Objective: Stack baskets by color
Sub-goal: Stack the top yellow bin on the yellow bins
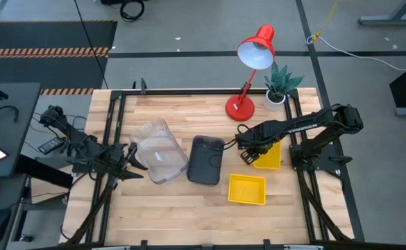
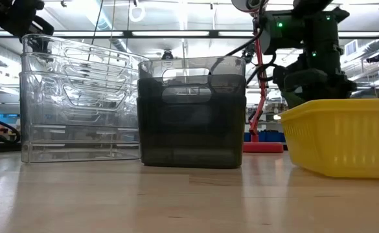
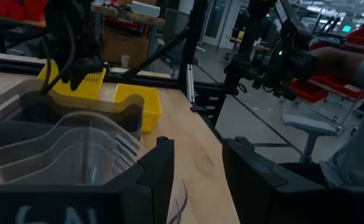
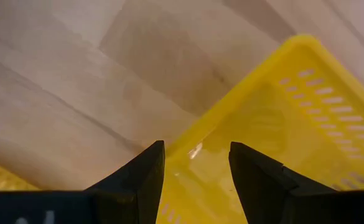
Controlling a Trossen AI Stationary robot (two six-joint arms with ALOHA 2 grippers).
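Nested clear baskets (image 1: 157, 154) stand left of centre, with dark grey baskets (image 1: 206, 160) nested beside them on the wooden table (image 1: 175, 208). One yellow basket (image 1: 247, 189) rests near the front. A second yellow basket (image 1: 269, 155) lies farther back on the right. My right gripper (image 1: 246, 158) points down, open, over that basket's left corner. In the right wrist view its fingers (image 4: 138, 174) stand either side of the corner rim (image 4: 188, 146), above it. My left gripper (image 1: 132, 165) is level and open at the clear baskets' left side. My left gripper has a sliver of clear rim (image 3: 180, 200) showing low between its open fingers; I cannot tell whether they touch it.
A red desk lamp (image 1: 252, 69) and a small potted plant (image 1: 280, 85) stand at the table's far right. Dark frame rails (image 1: 112, 139) run along both sides. Bare wood lies along the front edge. A person's arm (image 3: 350, 62) shows beyond the table.
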